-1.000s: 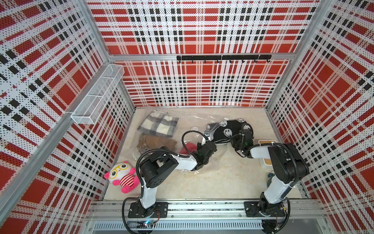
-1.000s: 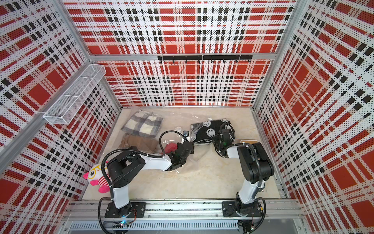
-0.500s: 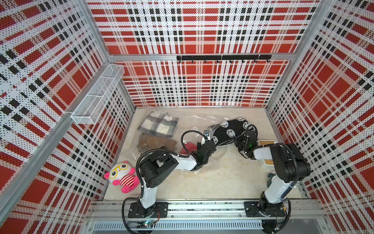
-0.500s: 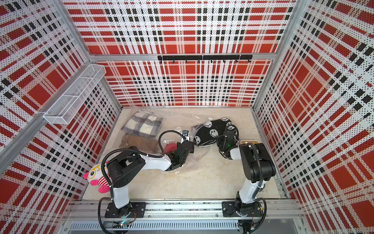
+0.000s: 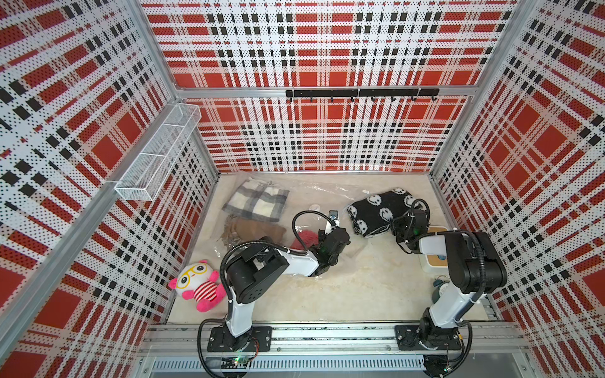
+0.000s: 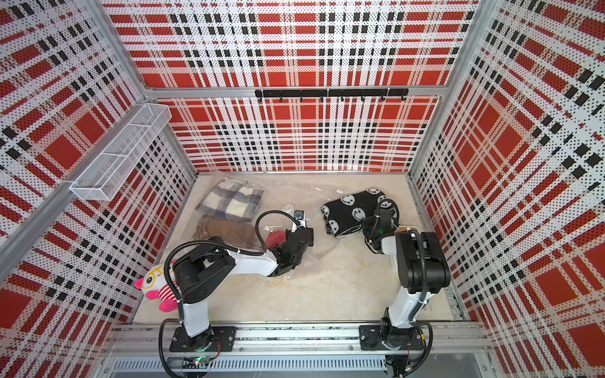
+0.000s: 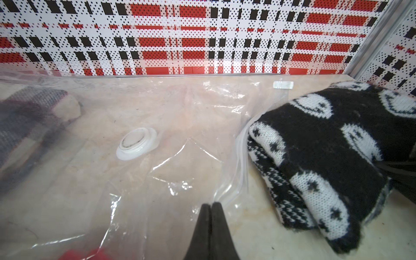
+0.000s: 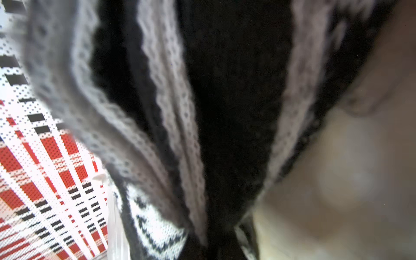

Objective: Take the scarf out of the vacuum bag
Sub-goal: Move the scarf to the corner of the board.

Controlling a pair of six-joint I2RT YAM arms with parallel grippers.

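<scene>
Nearest the rail, a pink plush toy (image 5: 198, 284) lies by the left arm's base and a small white box (image 5: 435, 261) sits half under the right arm, with bare table (image 5: 343, 291) between them. Further in, the left gripper (image 7: 211, 206) has its fingers pressed together on a fold of clear film at the near side of the vacuum bag (image 7: 184, 112), just beside the zip-seal edge (image 7: 242, 157) — an anchor, as I read it. The right gripper (image 5: 395, 228) is clamped on the near end of the scarf (image 5: 376, 212). In the right wrist view the black-and-white knit bunches into the pinch, though cloth hides the fingers themselves.

The scarf, black with white smiley faces, lies folded on the table touching the zip edge. It looks out of the mouth, or all but out; whether any film lies under it I cannot tell. So the step in hand is the extraction itself, near its end. The next move calls for the right arm to draw the scarf away from the bag, with the left holding the film down, then to set it down well apart.

Beyond, inside the bag, lie a red bundle (image 5: 302, 237), a brown cloth (image 5: 255, 230) and a grey-and-white checked cloth (image 5: 258, 203). The round white valve (image 7: 137, 144) sits on the bag's face, and a small slider clip (image 7: 283, 85) at its far end. No brand, label or writing is legible anywhere — valve and clip look blank.
</scene>
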